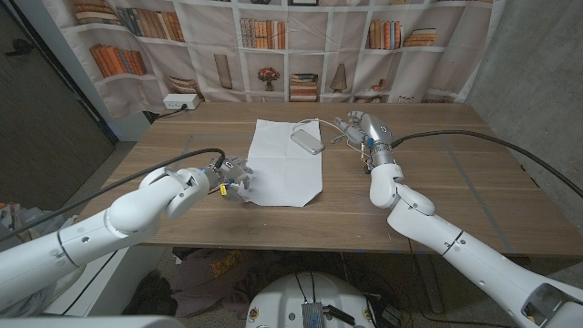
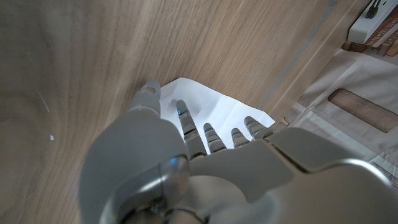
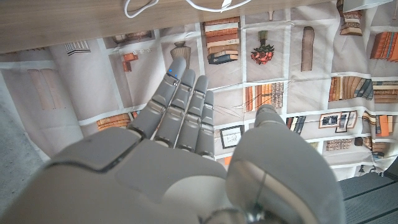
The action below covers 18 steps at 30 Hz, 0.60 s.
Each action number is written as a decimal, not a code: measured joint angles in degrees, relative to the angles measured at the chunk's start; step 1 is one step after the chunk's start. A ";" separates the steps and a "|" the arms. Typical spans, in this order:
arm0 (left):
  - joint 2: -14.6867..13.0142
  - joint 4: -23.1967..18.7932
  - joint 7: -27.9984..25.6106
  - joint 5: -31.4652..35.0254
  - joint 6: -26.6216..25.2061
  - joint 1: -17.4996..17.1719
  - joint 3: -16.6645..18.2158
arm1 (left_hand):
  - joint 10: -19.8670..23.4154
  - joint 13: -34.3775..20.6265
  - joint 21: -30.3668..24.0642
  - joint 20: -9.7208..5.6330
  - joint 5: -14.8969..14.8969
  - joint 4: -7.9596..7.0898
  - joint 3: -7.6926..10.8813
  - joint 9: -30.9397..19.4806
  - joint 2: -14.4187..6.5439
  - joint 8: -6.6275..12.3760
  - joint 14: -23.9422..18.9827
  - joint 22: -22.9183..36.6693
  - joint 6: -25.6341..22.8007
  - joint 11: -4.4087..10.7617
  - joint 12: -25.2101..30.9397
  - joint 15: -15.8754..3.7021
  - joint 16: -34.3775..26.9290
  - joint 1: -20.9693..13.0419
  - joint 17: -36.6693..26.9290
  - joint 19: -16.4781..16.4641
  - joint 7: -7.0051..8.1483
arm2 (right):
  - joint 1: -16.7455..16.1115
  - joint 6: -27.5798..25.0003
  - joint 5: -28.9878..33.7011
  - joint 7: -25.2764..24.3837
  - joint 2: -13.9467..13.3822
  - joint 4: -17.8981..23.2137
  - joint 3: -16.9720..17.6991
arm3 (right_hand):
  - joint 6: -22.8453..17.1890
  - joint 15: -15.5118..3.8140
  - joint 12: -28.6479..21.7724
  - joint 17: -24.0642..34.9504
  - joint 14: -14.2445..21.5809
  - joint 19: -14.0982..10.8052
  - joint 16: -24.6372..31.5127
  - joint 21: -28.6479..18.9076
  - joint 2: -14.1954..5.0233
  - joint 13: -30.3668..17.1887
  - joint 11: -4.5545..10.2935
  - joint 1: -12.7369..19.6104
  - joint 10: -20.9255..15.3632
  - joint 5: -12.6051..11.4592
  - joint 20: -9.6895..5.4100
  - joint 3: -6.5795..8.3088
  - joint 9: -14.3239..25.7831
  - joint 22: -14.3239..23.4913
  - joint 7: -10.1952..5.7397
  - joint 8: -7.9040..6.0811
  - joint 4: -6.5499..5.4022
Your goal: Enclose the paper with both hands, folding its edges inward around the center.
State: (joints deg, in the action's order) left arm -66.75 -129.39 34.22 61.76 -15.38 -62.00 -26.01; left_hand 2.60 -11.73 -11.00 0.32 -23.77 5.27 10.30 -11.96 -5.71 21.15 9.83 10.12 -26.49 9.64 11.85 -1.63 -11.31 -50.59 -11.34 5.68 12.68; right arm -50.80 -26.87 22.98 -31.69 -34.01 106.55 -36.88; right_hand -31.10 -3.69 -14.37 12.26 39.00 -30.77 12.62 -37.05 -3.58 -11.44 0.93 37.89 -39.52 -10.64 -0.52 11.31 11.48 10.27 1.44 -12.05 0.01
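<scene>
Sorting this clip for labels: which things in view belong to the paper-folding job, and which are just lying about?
Part of the job:
- paper, lying on the table
- left hand, at the paper's near left corner
- right hand, beside the paper's far right corner

Lying about:
- phone-like flat object on the paper's far right corner
- white cable
- power strip

White paper [image 1: 286, 162] – flat on wooden table, centre – far corner folded inward

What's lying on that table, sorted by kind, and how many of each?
Paper: 1
Phone-like slab on the paper's far corner: 1
White cable beside it: 1
Power strip at the far left edge: 1
Robot hands, left hand and right hand: 2
Total: 6
</scene>
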 measured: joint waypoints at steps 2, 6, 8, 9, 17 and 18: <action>0.12 0.01 0.26 -0.03 0.18 0.14 -0.07 | 0.00 0.00 0.00 0.00 0.00 0.00 0.00 0.00 -0.15 0.00 0.00 0.00 -0.05 0.00 0.00 0.00 0.00 -0.15 0.00 0.00 0.02 | -0.04 -0.03 -0.03 -0.05 0.00 0.01 0.05 | 0.00 0.00 0.00 0.00 0.00 0.00 0.00 0.00 0.00 0.00 0.00 0.00 0.00 0.00 0.00 0.00 0.00 0.00 0.00 0.00 0.00; 0.27 0.03 0.71 -0.10 0.42 0.34 -0.16 | 0.52 0.00 0.00 0.00 0.00 -0.06 0.42 0.26 -0.64 0.00 0.00 0.00 -2.71 0.52 0.00 0.00 0.00 -0.64 0.17 0.00 -0.19 | -0.18 -0.07 -0.18 -0.24 0.00 0.04 0.23 | 0.00 0.00 0.00 0.00 0.00 0.00 0.00 0.00 0.00 0.00 0.00 0.00 0.00 0.00 0.00 0.00 0.00 0.00 0.00 0.00 0.00; 0.31 0.04 0.91 -0.14 0.49 0.44 -0.17 | 0.52 0.00 0.00 0.00 0.00 -0.06 0.42 0.26 -0.90 0.26 0.00 0.00 -3.69 0.51 0.08 0.00 0.00 -0.90 0.16 0.00 -0.24 | -0.25 -0.07 -0.22 -0.31 0.00 0.04 0.28 | 0.00 0.00 0.00 0.00 0.00 0.00 0.00 0.00 0.00 0.00 0.00 0.00 0.00 0.00 0.00 0.00 0.00 0.00 0.00 0.00 0.00; 0.34 0.06 1.06 -0.23 0.58 0.51 -0.17 | 0.52 0.00 0.00 0.00 0.00 -0.06 0.42 0.26 -0.91 0.26 0.00 0.00 -4.09 0.51 0.27 0.00 0.00 -0.91 0.17 0.00 -0.25 | -0.29 -0.07 -0.25 -0.35 0.00 0.04 0.30 | 0.00 0.00 0.00 0.00 0.00 0.00 0.00 0.00 0.00 0.00 0.00 0.00 0.00 0.00 0.00 0.00 0.00 0.00 0.00 0.00 0.00; 0.56 0.14 1.25 -0.57 0.85 0.65 -0.18 | 1.08 0.29 0.00 0.00 0.28 0.10 0.57 0.52 -1.88 0.71 0.00 0.00 -6.60 1.05 0.28 0.00 0.00 -1.88 0.16 -0.01 -0.17 | -0.48 -0.13 -0.32 -0.45 -0.05 0.15 0.46 | 0.00 0.00 0.00 0.00 0.00 0.00 0.00 0.50 0.00 0.00 0.00 0.00 0.00 0.00 0.00 0.00 0.00 0.00 0.00 0.00 0.00; 0.56 0.14 1.26 -0.59 0.85 0.65 -0.18 | 1.08 0.29 0.00 0.00 0.28 0.10 0.57 0.52 -1.87 0.70 0.00 0.00 -6.69 1.05 0.28 0.00 0.00 -1.87 0.16 -0.01 -0.09 | -0.50 -0.13 -0.32 -0.45 -0.07 0.16 0.48 | 0.00 0.00 0.00 0.00 0.00 0.00 0.00 0.50 0.00 0.00 0.00 0.00 0.00 0.00 0.00 0.00 0.00 0.00 0.00 0.00 0.00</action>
State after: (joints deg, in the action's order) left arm -66.19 -129.25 35.48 61.16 -14.53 -61.35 -26.19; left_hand 3.68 -11.44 -11.01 0.32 -23.49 5.37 10.87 -11.44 -7.58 21.85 9.83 10.12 -33.18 10.69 12.13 -1.63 -11.31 -52.46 -11.18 5.67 12.59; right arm -51.29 -27.00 22.65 -32.14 -34.08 106.71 -36.40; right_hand -31.10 -3.69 -14.38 12.26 39.01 -30.77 12.62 -36.55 -3.58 -11.45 0.93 37.89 -39.52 -10.63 -0.52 11.31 11.48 10.27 1.44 -12.05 0.01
